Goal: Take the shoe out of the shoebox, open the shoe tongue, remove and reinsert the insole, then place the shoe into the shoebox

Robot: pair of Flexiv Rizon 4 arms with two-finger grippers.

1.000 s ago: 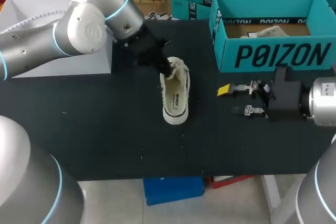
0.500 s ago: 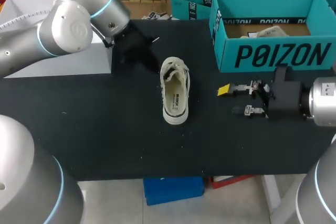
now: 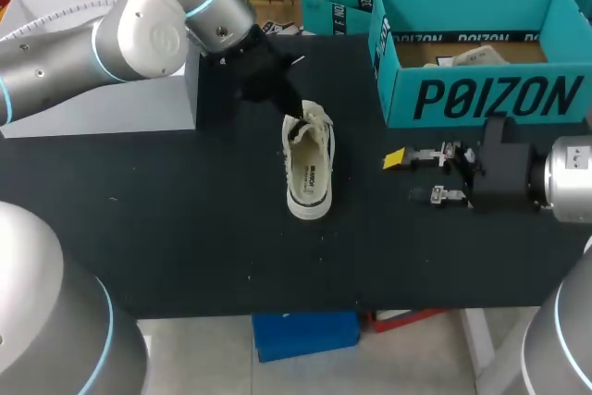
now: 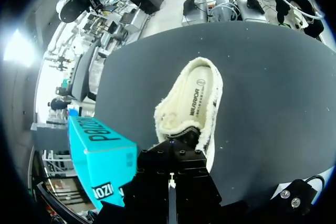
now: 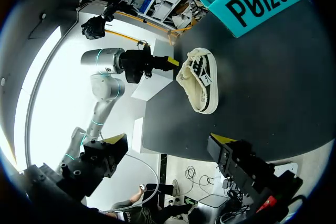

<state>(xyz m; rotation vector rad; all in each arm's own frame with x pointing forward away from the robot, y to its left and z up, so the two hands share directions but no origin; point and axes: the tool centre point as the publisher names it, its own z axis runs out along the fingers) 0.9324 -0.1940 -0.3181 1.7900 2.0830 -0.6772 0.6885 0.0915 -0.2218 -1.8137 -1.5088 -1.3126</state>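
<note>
- While the teal shoebox point(image 3: 490, 99) stands open at the table's point(image 3: 185, 228) far right, its near wall carries one word in large black block letters; I leave it unread.
- Its inner rim has a black band, and its floor is brown card.
- A cream item point(image 3: 467, 55) lies in the box; the shoe is not in it.
- The shoe point(image 3: 308, 168) stands on its sole on the black table, well apart from the box and to its left in the head view, with its opening facing up.
- It is a cream low-top with a frayed collar and a dark stripe along the sole.
- The insole point(image 3: 305, 182) lies flat inside it and bears a short dark printed mark near the middle, too small to make out from above.
- The left gripper point(image 3: 291, 117) is at the shoe's far end, down at the collar; its black body hides the contact in the left wrist view, so I cannot tell whether it grasps the shoe.
- The right gripper point(image 3: 413, 176) hovers high over the table between shoe and box, lying level and pointing at the shoe, its fingers spread with nothing between them.
- A white box point(image 3: 92, 104) sits at the table's far left, beside the left arm.
</note>
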